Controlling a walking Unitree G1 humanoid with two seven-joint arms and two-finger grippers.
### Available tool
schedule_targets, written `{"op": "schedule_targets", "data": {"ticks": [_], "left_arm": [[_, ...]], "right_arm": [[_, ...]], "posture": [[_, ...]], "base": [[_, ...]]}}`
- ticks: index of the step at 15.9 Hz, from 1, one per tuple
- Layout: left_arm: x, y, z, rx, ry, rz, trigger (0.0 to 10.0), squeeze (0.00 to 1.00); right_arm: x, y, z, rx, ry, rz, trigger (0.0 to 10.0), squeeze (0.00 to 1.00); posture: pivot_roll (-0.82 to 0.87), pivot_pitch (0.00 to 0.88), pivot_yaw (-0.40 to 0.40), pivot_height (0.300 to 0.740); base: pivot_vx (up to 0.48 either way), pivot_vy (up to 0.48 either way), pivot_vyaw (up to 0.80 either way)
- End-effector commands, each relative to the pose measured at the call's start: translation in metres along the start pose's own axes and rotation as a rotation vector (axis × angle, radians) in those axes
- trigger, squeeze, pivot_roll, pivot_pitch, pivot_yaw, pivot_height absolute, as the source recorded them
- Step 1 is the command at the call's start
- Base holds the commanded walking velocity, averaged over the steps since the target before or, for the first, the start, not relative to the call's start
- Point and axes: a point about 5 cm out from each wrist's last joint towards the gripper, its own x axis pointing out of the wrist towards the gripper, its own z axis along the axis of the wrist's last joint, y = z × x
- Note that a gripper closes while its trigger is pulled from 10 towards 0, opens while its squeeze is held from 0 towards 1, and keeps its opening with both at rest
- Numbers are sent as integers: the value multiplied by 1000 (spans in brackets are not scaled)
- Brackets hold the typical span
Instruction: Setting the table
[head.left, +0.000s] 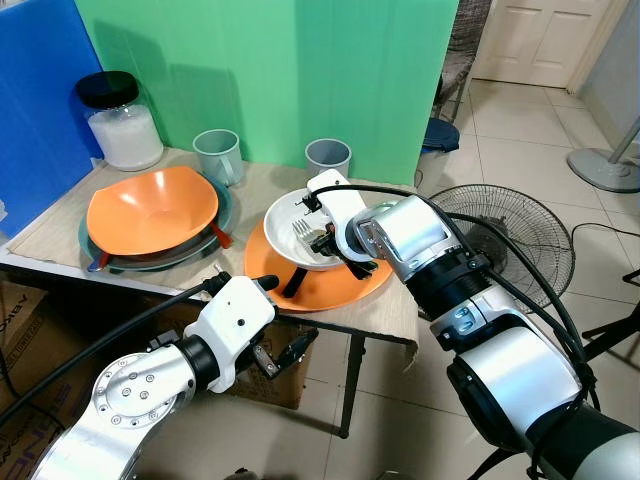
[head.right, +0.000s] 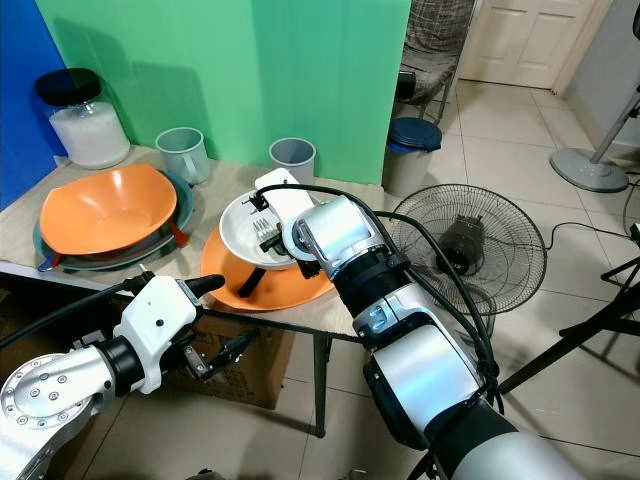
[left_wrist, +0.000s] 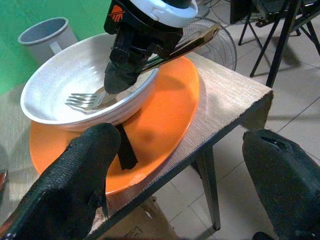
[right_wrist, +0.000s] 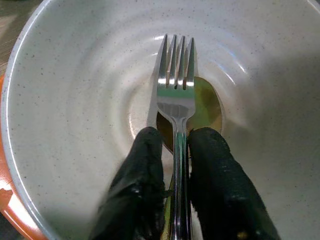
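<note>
Inside the speckled white bowl (right_wrist: 75, 100), right gripper (right_wrist: 180, 150) jaws pinching a silver fork (right_wrist: 176, 90); left gripper (left_wrist: 175, 185) jaws spread.

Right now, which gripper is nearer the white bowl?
Right. The right gripper is inside the white bowl, shut on a fork; the left gripper hangs open by the table edge.

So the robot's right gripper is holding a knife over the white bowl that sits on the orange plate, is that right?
Not quite: it is a fork, not a knife. The right wrist view shows the right gripper shut on the fork's handle, tines over the white bowl, which does sit on the orange plate.
</note>
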Motion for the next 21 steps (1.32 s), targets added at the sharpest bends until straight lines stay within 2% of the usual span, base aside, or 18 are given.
{"op": "schedule_targets", "data": {"ticks": [1,2,4,9,12,13,14,17,18,20,21], "left_arm": [[2,1,0,6,7,1,10000,0],[2,1,0,6,6,1,10000,0],[2,2,0,6,5,2,10000,0],[1,2,1,8,5,2,10000,0],[0,3,1,12,3,5,10000,0],[-1,3,1,13,2,6,10000,0],[-2,3,1,16,5,5,10000,0],[-3,3,0,19,8,1,10000,0],[-3,4,0,21,7,1,10000,0],[-1,6,2,26,-11,28,10000,0],[-1,9,3,25,-23,67,10000,0]], "right_arm": [[1,-1,0,-2,-2,-6,1843,0],[1,-1,0,-2,-1,-7,706,0],[1,-1,0,-2,0,-6,157,0],[1,0,1,-1,-11,0,0,0],[-6,-3,16,53,-133,13,510,0],[-12,-7,21,72,-181,22,1294,0],[-22,-13,27,107,-227,28,1216,0],[-32,-19,30,143,-290,40,0,0],[-35,-21,30,168,-309,50,0,0],[-42,-21,29,226,-442,132,0,0],[-44,-21,26,266,-469,154,0,0]], "posture": [[-70,0,-2,740],[-70,0,-2,740],[-69,0,-2,740],[-68,0,-4,740],[-59,0,-1,740],[-59,0,-1,740],[-58,0,5,740],[-59,0,11,740],[-59,0,11,740],[-57,0,17,740],[-58,0,20,740]], "base": [[0,0,0],[0,0,0],[0,0,0],[0,0,0],[0,0,0],[0,0,0],[0,0,0],[0,0,0],[0,0,0],[0,0,0],[0,0,0]]}}
